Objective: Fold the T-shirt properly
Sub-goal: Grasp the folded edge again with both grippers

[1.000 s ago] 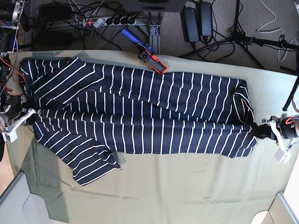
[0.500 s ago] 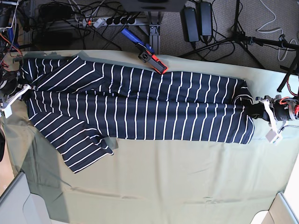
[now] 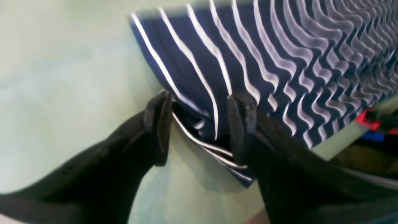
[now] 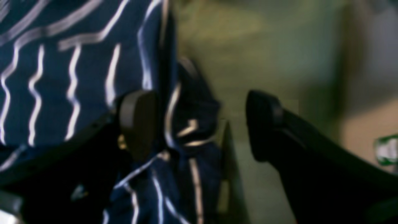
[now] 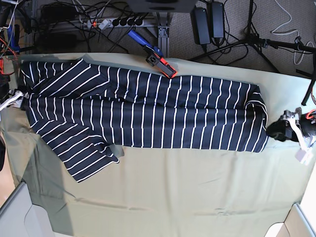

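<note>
The navy T-shirt (image 5: pixel 148 113) with thin white stripes lies flat across the table, folded lengthwise, with one sleeve sticking out at front left. My left gripper (image 5: pixel 273 132) is at the shirt's right edge. In the left wrist view (image 3: pixel 200 127) its jaws are apart, with the shirt's corner (image 3: pixel 248 46) lying loose between them. My right gripper (image 5: pixel 17 97) is at the shirt's left edge. In the right wrist view (image 4: pixel 199 124) it is open wide, with bunched shirt fabric (image 4: pixel 62 62) against its left finger (image 4: pixel 136 121).
An olive-green cloth (image 5: pixel 173 197) covers the table. A red and blue clamp tool (image 5: pixel 160 61) lies at the far edge, touching the shirt; it also shows in the left wrist view (image 3: pixel 367 119). Cables and a power strip lie beyond. Grey bin corners (image 5: pixel 19 217) stand at the front.
Both grippers moved toward the far side with the shirt's ends, laying the fold flat. They then opened, and the left gripper drew back slightly to the right.
</note>
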Robot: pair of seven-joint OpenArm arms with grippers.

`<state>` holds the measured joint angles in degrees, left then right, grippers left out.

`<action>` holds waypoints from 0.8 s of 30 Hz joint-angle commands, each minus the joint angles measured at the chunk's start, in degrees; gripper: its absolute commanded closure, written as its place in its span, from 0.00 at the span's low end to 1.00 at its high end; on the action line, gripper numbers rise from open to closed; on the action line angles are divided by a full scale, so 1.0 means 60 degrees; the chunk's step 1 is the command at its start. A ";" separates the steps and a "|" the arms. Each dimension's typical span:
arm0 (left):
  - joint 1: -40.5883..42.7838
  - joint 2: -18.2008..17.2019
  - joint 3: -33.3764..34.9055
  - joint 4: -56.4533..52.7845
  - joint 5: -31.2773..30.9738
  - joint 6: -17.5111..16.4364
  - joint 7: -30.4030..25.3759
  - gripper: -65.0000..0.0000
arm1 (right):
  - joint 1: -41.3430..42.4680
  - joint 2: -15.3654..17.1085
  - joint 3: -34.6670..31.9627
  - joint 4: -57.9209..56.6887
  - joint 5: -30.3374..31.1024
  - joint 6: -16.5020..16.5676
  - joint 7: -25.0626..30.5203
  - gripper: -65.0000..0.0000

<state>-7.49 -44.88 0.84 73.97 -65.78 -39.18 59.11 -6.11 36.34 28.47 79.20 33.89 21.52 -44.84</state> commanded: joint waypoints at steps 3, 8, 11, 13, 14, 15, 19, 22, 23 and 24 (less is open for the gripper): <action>-0.0178 -0.0219 -0.0470 0.0164 -0.0393 -0.0137 -0.0135 0.49 | 0.0725 0.0295 0.0499 0.0160 0.0138 0.0200 0.0226 0.32; -0.0175 -0.0084 -0.0510 0.0164 -0.0404 -0.0137 -0.0084 0.49 | 0.2368 0.0288 0.0135 0.0153 -0.0051 0.0200 0.0237 0.32; -0.0178 0.0033 -0.0510 0.0164 -0.0404 -0.0137 -0.0084 0.49 | 0.3246 0.0284 -0.0656 -0.0026 -0.0452 0.0200 0.0517 0.32; -0.0178 0.0040 -0.0510 0.0164 -0.0401 -0.0137 -0.0076 0.49 | 0.3752 0.0229 -0.1453 -0.0444 -0.1096 0.0193 0.0918 0.32; -0.0178 0.0040 -0.0510 0.0164 -0.0397 -0.0137 -0.0055 0.49 | 0.4018 0.0149 -0.1858 -0.0754 -0.1486 0.0146 0.1100 0.32; -0.0178 0.0040 -0.0510 0.0164 -0.0401 -0.0137 -0.0022 0.49 | 0.4273 0.0033 -0.2222 -0.1118 -0.1840 0.0091 0.1260 0.32; -0.0178 0.0040 -0.0510 0.0164 -0.0437 -0.0137 -0.0018 0.49 | 0.5111 -0.0412 -0.3333 -0.2881 -0.2120 -0.0284 0.1774 0.32; -0.0178 0.0040 -0.0510 0.0178 -0.0470 -0.0137 -0.0018 0.49 | 0.5461 -0.0856 -0.3668 -0.3894 -0.2397 -0.0295 0.2022 0.32; -0.0178 0.0040 -0.0510 0.0178 -0.0466 -0.0137 -0.0015 0.49 | 0.5486 -0.0998 -0.3712 -0.4109 -0.2586 -0.0295 0.2124 0.32; -0.0175 0.0040 -0.0510 0.0178 -0.0466 -0.0137 0.0004 0.49 | 0.5482 -0.1126 -0.3723 -0.4273 -0.2739 -0.0291 0.2240 0.32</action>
<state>-7.46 -43.18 -1.56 74.22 -67.59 -39.18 60.01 25.28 28.67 5.96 52.77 17.06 20.78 -32.64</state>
